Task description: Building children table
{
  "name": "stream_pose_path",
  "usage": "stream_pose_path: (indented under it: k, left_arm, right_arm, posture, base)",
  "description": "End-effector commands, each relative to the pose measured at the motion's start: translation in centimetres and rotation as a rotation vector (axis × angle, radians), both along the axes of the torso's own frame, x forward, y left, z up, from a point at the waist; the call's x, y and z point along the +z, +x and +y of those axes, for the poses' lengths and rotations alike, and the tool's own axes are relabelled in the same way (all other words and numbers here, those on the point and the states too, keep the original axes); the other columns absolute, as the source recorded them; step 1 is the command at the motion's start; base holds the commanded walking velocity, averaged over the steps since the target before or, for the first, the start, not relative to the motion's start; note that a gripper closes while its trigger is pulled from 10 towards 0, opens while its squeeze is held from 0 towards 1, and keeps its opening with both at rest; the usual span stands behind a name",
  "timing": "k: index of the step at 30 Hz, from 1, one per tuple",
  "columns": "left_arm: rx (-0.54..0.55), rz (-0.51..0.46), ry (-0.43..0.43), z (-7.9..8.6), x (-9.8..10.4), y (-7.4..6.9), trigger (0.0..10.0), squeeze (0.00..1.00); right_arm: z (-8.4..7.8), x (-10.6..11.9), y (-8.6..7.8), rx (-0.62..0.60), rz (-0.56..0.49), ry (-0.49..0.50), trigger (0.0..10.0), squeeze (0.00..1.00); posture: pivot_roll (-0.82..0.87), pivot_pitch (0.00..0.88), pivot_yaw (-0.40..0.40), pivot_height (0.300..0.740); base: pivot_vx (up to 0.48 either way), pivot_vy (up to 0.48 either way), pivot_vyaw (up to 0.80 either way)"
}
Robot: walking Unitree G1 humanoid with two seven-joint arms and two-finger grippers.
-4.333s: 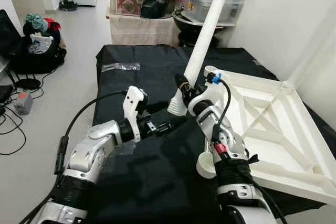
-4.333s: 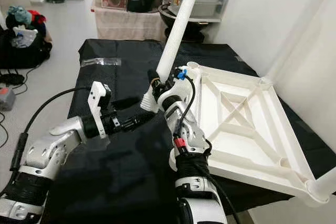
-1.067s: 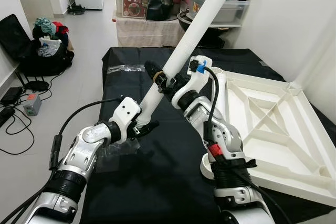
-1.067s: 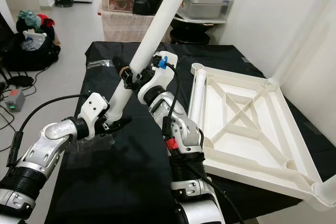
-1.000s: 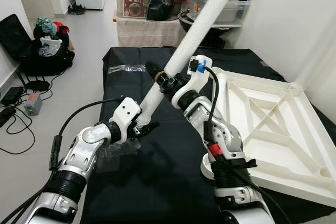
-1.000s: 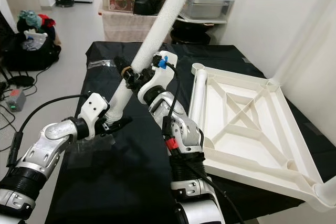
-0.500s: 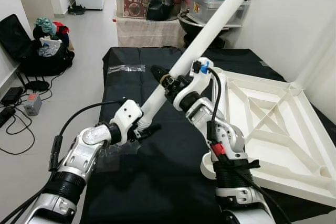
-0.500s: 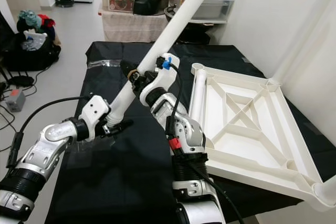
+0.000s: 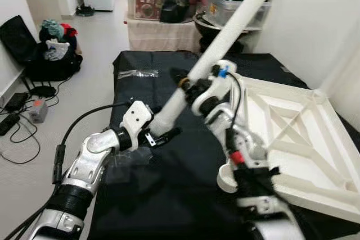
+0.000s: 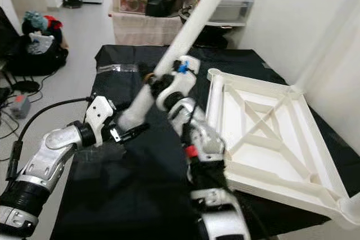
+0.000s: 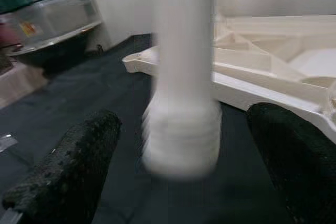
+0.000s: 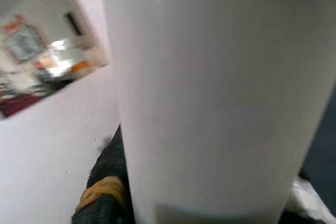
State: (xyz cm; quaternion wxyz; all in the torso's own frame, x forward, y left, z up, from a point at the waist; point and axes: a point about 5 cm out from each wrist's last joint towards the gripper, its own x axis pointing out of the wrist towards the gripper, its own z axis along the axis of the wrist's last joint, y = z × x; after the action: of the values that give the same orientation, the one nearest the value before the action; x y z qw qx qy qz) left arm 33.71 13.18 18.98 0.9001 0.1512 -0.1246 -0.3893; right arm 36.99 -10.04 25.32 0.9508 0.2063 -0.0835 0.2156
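White table leg (image 9: 225, 32): long rigid plastic tube, probably light but unwieldy; threaded lower end (image 11: 181, 137).

Right gripper (image 9: 188, 85) fingers clenched mid-shaft; left gripper (image 11: 184, 161) fingers spread wide around threaded end, not touching.

Best hold judged mid-shaft, clear of threads.

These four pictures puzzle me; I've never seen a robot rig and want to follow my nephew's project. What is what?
Two pictures come from the robot's head, two from its wrists. The right gripper clamps a long white table leg, tilted up and away. The left gripper waits open at the leg's ribbed lower end, its black fingers on either side. A white tabletop lies underside up on the black-covered table, beside a clear plastic bag.
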Motion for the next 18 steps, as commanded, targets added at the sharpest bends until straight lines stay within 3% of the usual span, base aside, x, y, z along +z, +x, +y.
stream_pose_path:
  k: [1,2,3,4,5,6,7,9,12,17,18]
  left_arm:
    - [0.013,0.011,-0.034,0.1,0.1,-0.1,10.0,1.00]
    - [0.013,0.011,-0.034,0.1,0.1,-0.1,10.0,1.00]
    - [0.035,0.006,-0.073,0.4,0.2,-0.2,10.0,1.00]
    - [0.035,0.006,-0.073,0.4,0.2,-0.2,10.0,1.00]
    - [0.036,0.005,-0.092,0.5,0.3,-0.3,10.0,0.00]
    - [0.032,0.007,-0.099,0.5,0.3,-0.4,10.0,0.00]
    - [0.032,0.007,-0.099,0.5,0.3,-0.4,10.0,0.00]
    - [0.027,0.015,-0.102,0.7,0.1,-0.7,10.0,0.00]
    - [0.035,0.036,-0.105,1.1,-0.1,-0.8,10.0,0.00]
    - [0.070,0.056,-0.108,1.7,-0.5,-0.6,10.0,0.00]
    - [0.088,0.063,-0.112,1.9,-0.6,-0.6,10.0,0.00]
  right_arm:
    - [-1.8,1.0,0.4,-0.074,-0.046,-0.021,0.0,0.00]
    - [-1.8,1.0,0.4,-0.074,-0.046,-0.021,0.0,0.00]
    - [-4.4,1.2,0.7,-0.161,-0.050,-0.083,0.0,0.00]
    - [-4.4,1.2,0.7,-0.161,-0.050,-0.083,0.0,0.00]
    - [-5.8,1.1,0.8,-0.209,-0.049,-0.120,0.0,0.00]
    - [-7.2,1.1,0.8,-0.252,-0.045,-0.144,0.0,0.00]
    - [-7.2,1.1,0.8,-0.252,-0.045,-0.144,0.0,0.00]
    - [-9.3,1.2,0.6,-0.309,-0.045,-0.165,0.0,0.00]
    - [-11.0,1.6,0.2,-0.340,-0.056,-0.177,0.0,0.00]
    - [-11.5,1.5,-0.8,-0.299,-0.066,-0.205,0.0,0.00]
    - [-10.5,1.0,-1.9,-0.197,-0.095,-0.265,0.0,0.00]
  posture:
    - [0.05,0.000,-0.077,0.740]
    - [0.05,0.000,-0.077,0.740]
    - [0.05,0.000,-0.075,0.740]
    - [0.05,0.000,-0.075,0.740]
    - [0.05,0.000,-0.076,0.740]
    - [0.05,0.000,-0.076,0.740]
    - [0.05,0.000,-0.076,0.740]
    - [0.05,0.000,-0.070,0.740]
    - [0.05,0.000,-0.066,0.740]
    - [0.04,0.000,-0.062,0.740]
    - [0.04,0.000,-0.062,0.740]
  base:
    - [0.000,0.000,0.00]
    - [0.000,0.000,0.00]
    - [0.000,0.000,0.00]
    - [0.000,0.000,0.00]
    - [0.000,0.000,0.00]
    - [0.000,0.000,0.00]
    - [0.000,0.000,0.00]
    - [0.000,0.000,0.00]
    - [0.000,0.000,0.00]
    - [0.000,0.000,0.00]
    - [0.000,0.000,0.00]
